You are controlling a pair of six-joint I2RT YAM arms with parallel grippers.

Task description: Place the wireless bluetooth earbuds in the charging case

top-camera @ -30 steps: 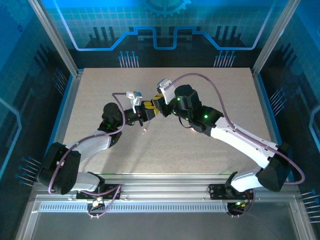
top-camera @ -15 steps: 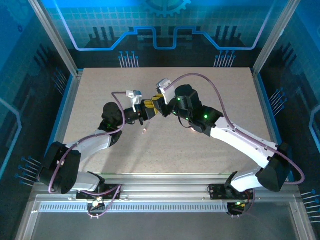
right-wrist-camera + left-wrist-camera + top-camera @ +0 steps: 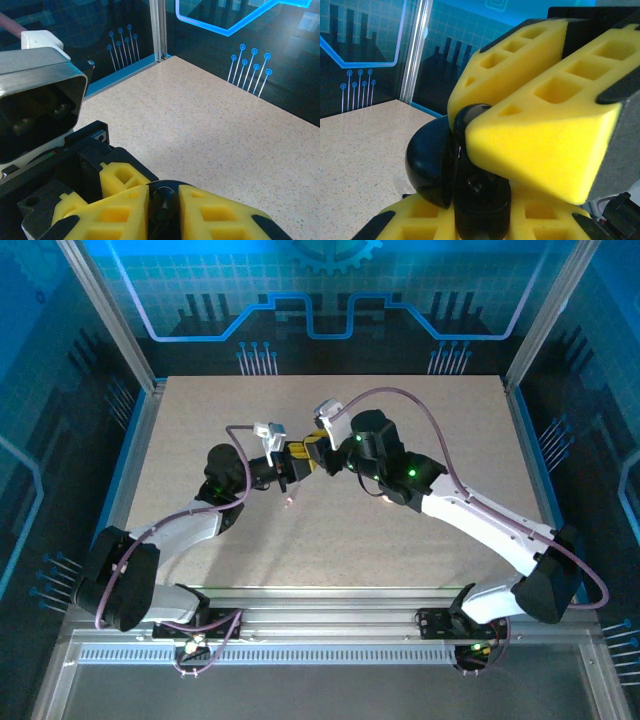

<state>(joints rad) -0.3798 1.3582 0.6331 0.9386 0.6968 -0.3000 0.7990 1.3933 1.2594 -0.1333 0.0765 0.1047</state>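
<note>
Tabletop (image 3: pixel 420 530), speckled beige, has both arms meeting above its middle. The left gripper (image 3: pixel 480 220) is clamped on a glossy black piece (image 3: pixel 431 162), probably an earbud, and the right gripper (image 3: pixel 162 212) pinches it too. No charging case can be seen; the small pale spot on the tabletop just below them is, I judge, only glare. Nothing looks inserted yet.

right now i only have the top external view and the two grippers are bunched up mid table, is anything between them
Observer: Yes. The left wrist view shows a glossy black object pinched between the yellow fingers of the right gripper.
Operator: is the left one on it too
Observer: Yes, the left gripper is shut on it too, lower down in that view.
Operator: what shape is it
Observer: A rounded shiny dome bulges out beside the fingers; the rest is hidden.
</note>
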